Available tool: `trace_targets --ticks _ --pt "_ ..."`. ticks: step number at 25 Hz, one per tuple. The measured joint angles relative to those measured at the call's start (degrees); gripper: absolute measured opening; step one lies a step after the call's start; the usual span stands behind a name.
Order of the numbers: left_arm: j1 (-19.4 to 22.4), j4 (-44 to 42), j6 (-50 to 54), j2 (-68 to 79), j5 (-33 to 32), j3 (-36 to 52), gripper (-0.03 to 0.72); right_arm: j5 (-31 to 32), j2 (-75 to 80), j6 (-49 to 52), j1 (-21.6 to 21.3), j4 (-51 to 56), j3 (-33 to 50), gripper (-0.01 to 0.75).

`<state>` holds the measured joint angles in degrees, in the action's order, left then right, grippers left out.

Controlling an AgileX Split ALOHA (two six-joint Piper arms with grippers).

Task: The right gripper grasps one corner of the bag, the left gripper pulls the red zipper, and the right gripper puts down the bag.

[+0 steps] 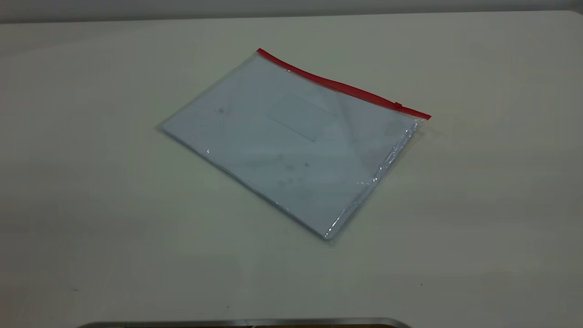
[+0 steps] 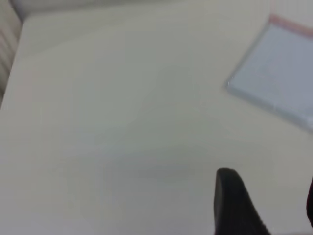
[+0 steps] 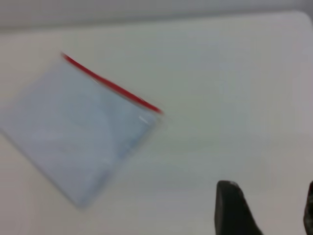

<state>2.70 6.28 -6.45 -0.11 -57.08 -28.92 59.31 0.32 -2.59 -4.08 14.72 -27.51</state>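
The clear bag (image 1: pixel 291 141) lies flat on the table with white paper inside. Its red zipper (image 1: pixel 337 84) runs along the far long edge, with the small slider tab (image 1: pixel 397 105) near the right end. The corner (image 1: pixel 421 119) where the red strip meets the crinkled short edge is at the right. Neither gripper shows in the exterior view. My left gripper (image 2: pixel 266 196) is open and empty above bare table, with the bag (image 2: pixel 276 78) well away from it. My right gripper (image 3: pixel 266 205) is open and empty, away from the bag (image 3: pixel 78 137) and its red zipper (image 3: pixel 110 83).
The white table (image 1: pixel 91 205) spreads wide around the bag. A dark metallic rim (image 1: pixel 246 323) lies at the near edge. The table's far edge meets a grey wall.
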Motion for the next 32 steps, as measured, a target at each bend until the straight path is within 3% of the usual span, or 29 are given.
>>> trace_targets --ticks 7,10,13,20,25,28,32 --pt "0.0 2.1 1.0 19.1 17.5 -0.1 0.424 -15.9 19.6 -9.3 0.0 10.9 -0.1 0.393" --pt "0.0 4.5 0.5 30.5 24.4 -1.7 0.424 -21.1 30.7 -18.3 0.0 15.4 -0.1 0.435" --pt "0.0 5.7 -2.7 41.9 27.2 -5.9 0.431 -25.5 41.9 -28.9 0.0 22.8 -0.1 0.489" --pt "0.0 12.3 -12.6 62.7 27.2 -18.9 0.481 -31.8 68.8 -58.5 0.0 50.9 -0.1 0.526" --pt "0.0 22.1 -24.0 74.5 22.2 -26.3 0.482 -33.2 86.7 -80.8 0.0 75.2 -0.5 0.526" --pt "0.0 28.5 -30.1 81.0 18.6 -29.6 0.484 -31.1 96.0 -90.8 -0.1 84.6 -2.5 0.526" --pt "-0.1 35.8 -35.5 88.2 17.5 -31.5 0.484 -24.9 107.8 -93.6 -0.1 86.8 -8.2 0.526"
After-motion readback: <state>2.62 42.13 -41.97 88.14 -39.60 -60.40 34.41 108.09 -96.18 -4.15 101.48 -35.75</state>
